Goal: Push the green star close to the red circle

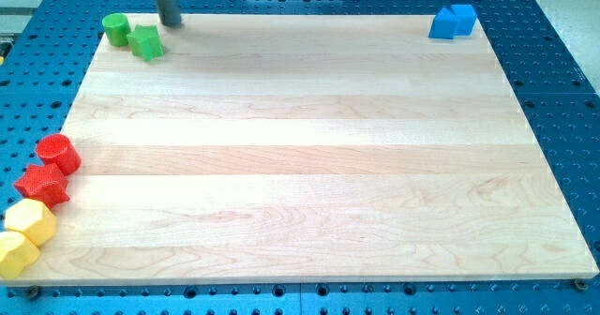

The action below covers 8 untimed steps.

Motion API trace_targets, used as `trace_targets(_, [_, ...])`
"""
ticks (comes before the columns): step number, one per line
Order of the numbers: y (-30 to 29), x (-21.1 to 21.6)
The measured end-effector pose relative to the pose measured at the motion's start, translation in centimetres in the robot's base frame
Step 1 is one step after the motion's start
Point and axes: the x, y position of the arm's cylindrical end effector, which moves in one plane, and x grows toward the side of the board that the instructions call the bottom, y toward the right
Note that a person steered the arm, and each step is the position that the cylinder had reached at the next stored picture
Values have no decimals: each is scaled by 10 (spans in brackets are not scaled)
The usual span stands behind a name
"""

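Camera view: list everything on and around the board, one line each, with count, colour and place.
Green round cylinder block: one, green, board's top-left corner.
Green star block: one, green, touching the cylinder on its right.
Blue blocks: two, blue, pressed together at the top-right corner; shapes unclear.
Red circle block: one, red, left edge.
Red star-like block: one, red, just below the circle.
Yellow blocks: two, yellow, bottom-left edge, roughly hexagonal.
Pale wooden board: one, centre.
Blue perforated table: one, around the board.
My tip: one dark rod, just above and right of the green star.
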Motion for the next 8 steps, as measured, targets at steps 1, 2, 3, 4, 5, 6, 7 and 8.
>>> trace_targets(1, [-10, 32])
trace_targets(2, [-10, 69])
trace_targets(3, [-10, 107])
trace_targets(4, [-14, 145])
trace_targets(5, [-12, 148])
trace_targets(6, [-19, 160])
trace_targets(7, [-13, 166])
trace_targets(8, [6, 172])
